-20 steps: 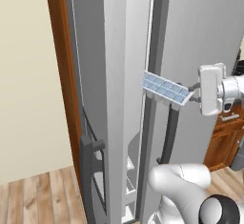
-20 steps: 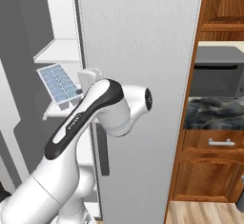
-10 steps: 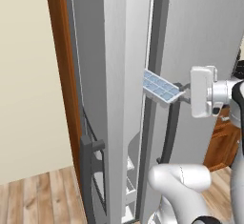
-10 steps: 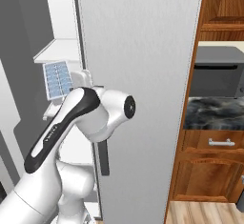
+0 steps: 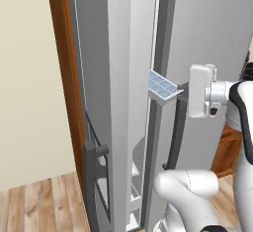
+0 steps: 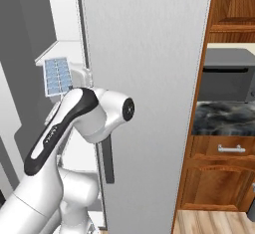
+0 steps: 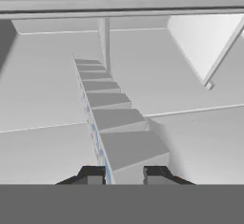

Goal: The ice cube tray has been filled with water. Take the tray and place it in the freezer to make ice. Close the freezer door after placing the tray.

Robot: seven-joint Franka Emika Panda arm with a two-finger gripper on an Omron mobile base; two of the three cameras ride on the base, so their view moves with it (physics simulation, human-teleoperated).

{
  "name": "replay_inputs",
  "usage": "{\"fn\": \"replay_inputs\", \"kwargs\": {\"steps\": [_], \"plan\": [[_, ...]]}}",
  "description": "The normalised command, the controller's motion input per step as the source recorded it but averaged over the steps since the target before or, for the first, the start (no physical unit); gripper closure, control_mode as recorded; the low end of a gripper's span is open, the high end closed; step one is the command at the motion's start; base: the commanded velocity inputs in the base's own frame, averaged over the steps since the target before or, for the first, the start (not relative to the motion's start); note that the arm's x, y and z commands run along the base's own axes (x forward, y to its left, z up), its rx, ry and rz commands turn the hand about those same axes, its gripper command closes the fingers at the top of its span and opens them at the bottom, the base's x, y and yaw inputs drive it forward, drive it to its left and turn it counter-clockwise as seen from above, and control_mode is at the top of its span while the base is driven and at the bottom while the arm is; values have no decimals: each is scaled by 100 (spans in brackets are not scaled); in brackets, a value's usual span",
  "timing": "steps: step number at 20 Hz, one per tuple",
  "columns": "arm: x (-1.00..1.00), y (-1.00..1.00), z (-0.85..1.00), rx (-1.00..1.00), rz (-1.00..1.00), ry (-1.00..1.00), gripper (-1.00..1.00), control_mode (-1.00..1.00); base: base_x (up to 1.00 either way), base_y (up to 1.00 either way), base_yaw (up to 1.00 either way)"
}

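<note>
The end effector pinches the near end of the ice cube tray, one dark fingertip on each side of it. The tray, its cells tinted with pale blue water, reaches into the freezer, just above a white shelf. The freezer door stands open beside the tray, its dark handle lower down

The freezer door looks like brushed grey metal with a matt finish, and its handle is dark and smooth. The ice cube tray looks like pale matt plastic, its cells pale blue. The freezer walls are smooth white. The cupboards are glossy brown wood, and the floor is light wood planks.
</note>
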Motion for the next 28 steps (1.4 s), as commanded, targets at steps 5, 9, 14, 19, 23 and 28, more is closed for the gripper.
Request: {"fn": "replay_inputs", "kwargs": {"steps": [5,9,14,19,23,28], "plan": [[27,49,20,0,0,0,100,-100,0,0,0],[26,43,30,0,0,-1,100,-100,0,0,0],[38,14,26,0,-7,0,100,-100,0,0,0],[41,0,9,0,-9,0,100,-100,0,0,0],[20,6,0,0,-10,0,100,-100,0,0,0],[25,20,0,0,-8,0,100,-100,0,0,0]]}}
